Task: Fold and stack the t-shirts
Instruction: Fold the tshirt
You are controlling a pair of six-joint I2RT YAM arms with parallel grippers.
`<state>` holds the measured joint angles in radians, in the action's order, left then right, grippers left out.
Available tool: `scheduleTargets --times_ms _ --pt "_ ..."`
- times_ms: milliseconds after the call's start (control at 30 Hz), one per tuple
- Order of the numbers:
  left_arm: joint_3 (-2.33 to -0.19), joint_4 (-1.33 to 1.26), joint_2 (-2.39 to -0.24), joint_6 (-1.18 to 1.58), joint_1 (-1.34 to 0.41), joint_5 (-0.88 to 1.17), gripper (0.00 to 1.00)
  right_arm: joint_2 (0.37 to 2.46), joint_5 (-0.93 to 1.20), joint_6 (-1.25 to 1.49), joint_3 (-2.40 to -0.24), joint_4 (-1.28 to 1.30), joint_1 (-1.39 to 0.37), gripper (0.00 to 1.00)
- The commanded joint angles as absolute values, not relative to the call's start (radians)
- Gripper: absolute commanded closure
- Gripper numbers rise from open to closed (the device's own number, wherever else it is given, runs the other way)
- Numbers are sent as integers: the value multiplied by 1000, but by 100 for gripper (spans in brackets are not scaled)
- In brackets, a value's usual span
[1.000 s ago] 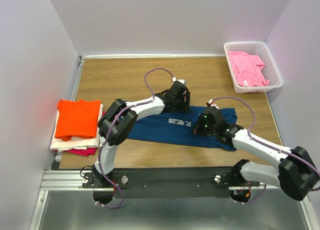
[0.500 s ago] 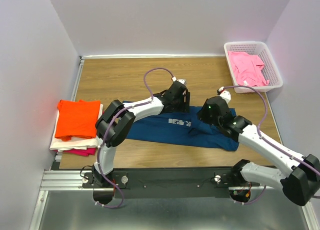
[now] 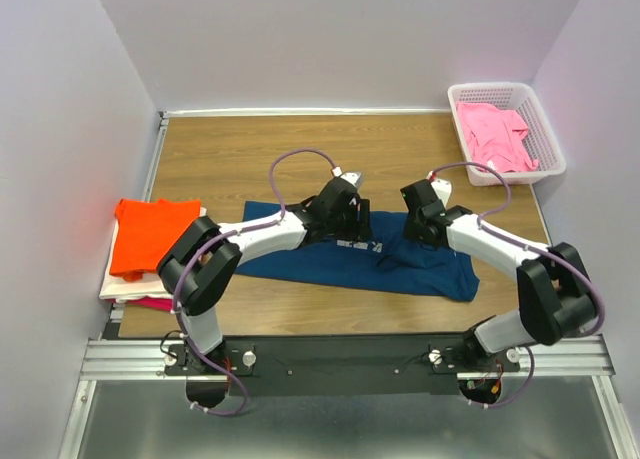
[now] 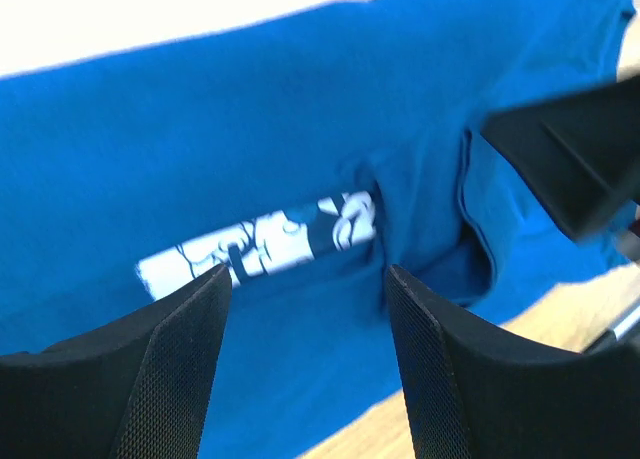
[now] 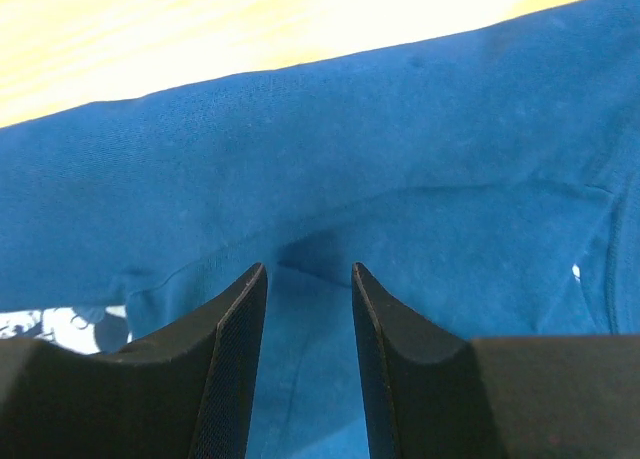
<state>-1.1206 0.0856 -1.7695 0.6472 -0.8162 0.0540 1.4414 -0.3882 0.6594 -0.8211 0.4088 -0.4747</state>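
The dark navy t-shirt (image 3: 330, 264) lies spread across the middle of the table, with its white chest print (image 3: 360, 244) facing up and a rumple right of the print. My left gripper (image 3: 343, 219) hovers open over the print (image 4: 260, 244) and holds nothing (image 4: 307, 274). My right gripper (image 3: 417, 231) is open low over the shirt's far right part, with its fingertips at a crease in the blue cloth (image 5: 308, 269). The orange t-shirt (image 3: 150, 234) tops a stack at the left, over a white one (image 3: 130, 284) and a magenta one (image 3: 160, 302). A pink t-shirt (image 3: 495, 137) lies in the basket.
The white lattice basket (image 3: 552, 149) stands at the far right corner. The shirt stack sits against the left wall. Bare wood (image 3: 250, 159) lies behind the navy shirt. My right gripper's black body shows in the left wrist view (image 4: 570, 149).
My right gripper moved from the shirt's near right side towards its far edge. My left gripper shifted slightly left and nearer. The cloth right of the print is now rumpled.
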Motion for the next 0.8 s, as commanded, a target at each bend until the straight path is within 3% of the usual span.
scheduleTargets --times_ms 0,167,300,600,767 --pt "-1098 41 -1715 650 -828 86 29 1497 -371 630 -862 371 -466 53" --pt "-1100 41 -1713 646 -831 97 29 1496 -330 635 -844 354 -468 54" --pt "-1114 41 -1727 644 -833 100 29 1470 -308 638 -808 351 -466 61" --pt "-1140 41 -1753 649 -844 109 30 1371 -291 652 -713 351 -466 82" --pt "-1147 43 -1764 649 -847 112 30 1324 -288 660 -695 353 -466 99"
